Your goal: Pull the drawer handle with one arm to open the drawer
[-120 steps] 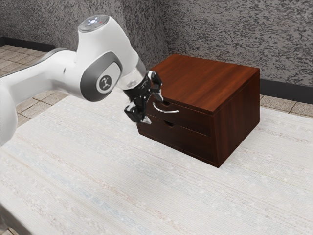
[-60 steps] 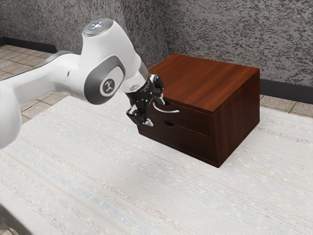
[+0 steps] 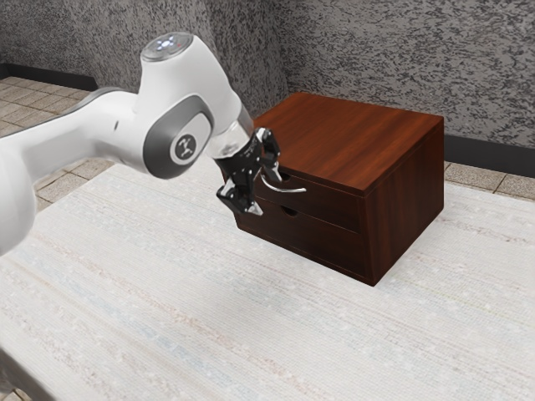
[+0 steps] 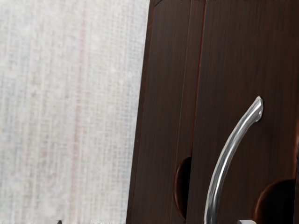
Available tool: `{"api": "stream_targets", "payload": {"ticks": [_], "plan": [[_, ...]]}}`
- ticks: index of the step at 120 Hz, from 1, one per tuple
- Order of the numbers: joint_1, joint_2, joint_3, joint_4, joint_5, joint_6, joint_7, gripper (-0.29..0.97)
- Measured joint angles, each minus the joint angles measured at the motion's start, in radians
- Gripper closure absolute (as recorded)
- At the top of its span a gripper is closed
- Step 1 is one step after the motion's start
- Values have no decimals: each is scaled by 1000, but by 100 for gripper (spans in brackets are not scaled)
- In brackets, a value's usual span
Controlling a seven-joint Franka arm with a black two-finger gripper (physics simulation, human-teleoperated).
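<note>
Pale woven tabletop [image 3: 167, 301], dark wooden cabinet [image 3: 359, 142], both drawers [image 3: 328, 202] shut, gripper [image 3: 257, 177] spread wide at silver handle [image 3: 288, 187].

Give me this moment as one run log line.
phase: at handle | gripper: at end of handle nearest the arm | top drawer: looks shut | cabinet: on table
</note>
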Motion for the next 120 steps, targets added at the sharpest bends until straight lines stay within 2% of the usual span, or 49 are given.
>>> {"api": "stream_targets", "payload": {"ticks": [77, 120], "plan": [[1, 26, 0, 17, -2, 7, 14, 22], [4, 27, -1, 4, -2, 2, 18, 28]]}}
